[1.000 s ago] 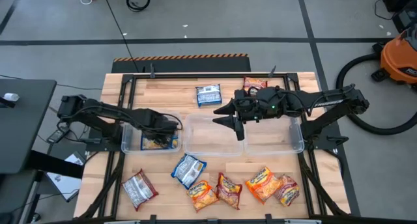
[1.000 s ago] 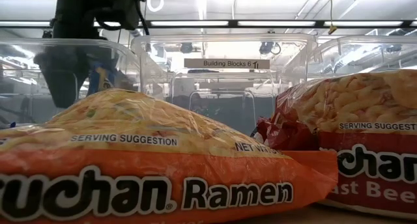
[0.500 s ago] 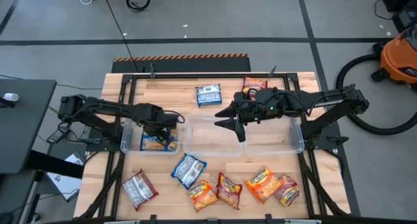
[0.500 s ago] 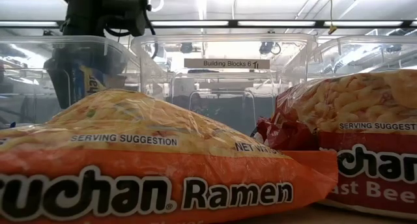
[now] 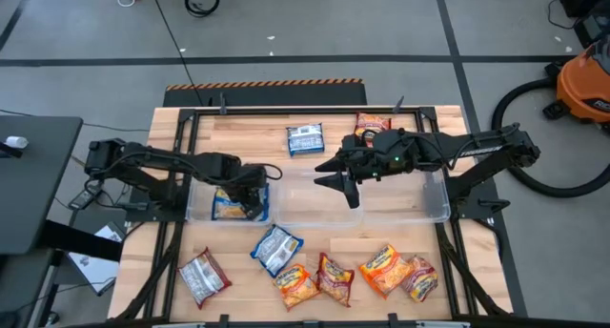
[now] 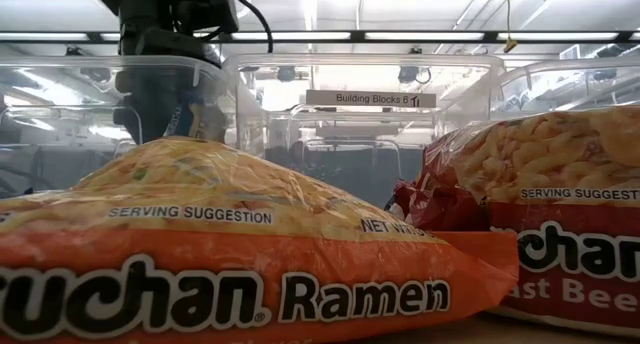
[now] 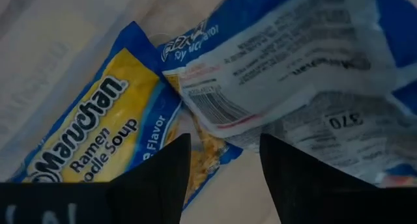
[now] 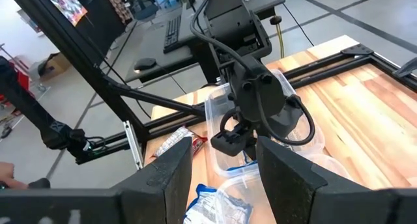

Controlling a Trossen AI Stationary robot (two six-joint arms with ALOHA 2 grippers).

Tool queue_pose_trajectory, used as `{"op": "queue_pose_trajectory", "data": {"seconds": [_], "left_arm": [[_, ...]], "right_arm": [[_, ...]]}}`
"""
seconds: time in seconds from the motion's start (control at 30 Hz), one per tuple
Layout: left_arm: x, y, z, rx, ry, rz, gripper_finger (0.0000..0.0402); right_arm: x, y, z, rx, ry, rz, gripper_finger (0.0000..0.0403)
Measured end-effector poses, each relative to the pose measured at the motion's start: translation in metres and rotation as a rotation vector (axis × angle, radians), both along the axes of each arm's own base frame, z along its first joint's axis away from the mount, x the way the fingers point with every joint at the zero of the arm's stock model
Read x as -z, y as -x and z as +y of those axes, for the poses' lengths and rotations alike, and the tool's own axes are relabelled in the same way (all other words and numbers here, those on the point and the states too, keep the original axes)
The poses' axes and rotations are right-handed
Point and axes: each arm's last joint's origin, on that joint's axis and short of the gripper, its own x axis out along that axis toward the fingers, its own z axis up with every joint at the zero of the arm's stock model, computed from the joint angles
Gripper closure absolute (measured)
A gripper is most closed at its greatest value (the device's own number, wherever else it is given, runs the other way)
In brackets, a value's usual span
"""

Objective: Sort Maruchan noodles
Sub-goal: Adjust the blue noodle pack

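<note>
High view, left to right: left arm comes in from the left edge of the table, its left gripper down inside the left bin, just above two blue packets lying on the bin floor. Left wrist view shows the left fingers spread apart with nothing between them; under them a blue-and-yellow packet face up and a blue-white packet back side up, overlapping it.

Middle bin sits right beside the left bin, no packet seen in it. Right gripper hangs over the middle bin, fingers parted and holding nothing. Right bin is partly under the right arm; contents cannot be told.

Upper centre of the table: one blue packet lies flat. Just right of it a red-orange packet at the far edge, partly behind the right arm.

Lower part of the table, row of loose noodles: red-silver packet lower left, blue-white one nearer the bins, then orange, red, orange and one more packet touching or overlapping along the near edge.

Low view: an orange packet fills the foreground, a red one at right, clear bins behind, left gripper inside the left one.
</note>
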Motion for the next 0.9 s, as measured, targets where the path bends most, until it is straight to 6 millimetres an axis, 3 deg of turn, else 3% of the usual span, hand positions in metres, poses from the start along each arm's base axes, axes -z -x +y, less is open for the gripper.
{"op": "queue_pose_trajectory", "data": {"seconds": [0.1,0.33,0.6,0.9], "left_arm": [[0.0,0.0,-0.001,0.06,-0.045,-0.008,0.0211],[-0.012,0.015,0.003,-0.107,0.001,0.027,0.0211],[-0.017,0.028,0.005,-0.154,-0.077,0.079,0.0212],[0.017,0.043,0.008,-0.365,-0.012,0.158,0.0212]], "right_arm": [[0.0,0.0,-0.001,0.007,-0.016,0.001,0.0226],[0.0,0.0,0.0,0.016,-0.044,0.004,0.0226],[0.0,0.0,-0.003,0.034,-0.044,0.0,0.0226],[-0.001,-0.001,-0.005,0.042,-0.048,-0.003,0.0226]]}}
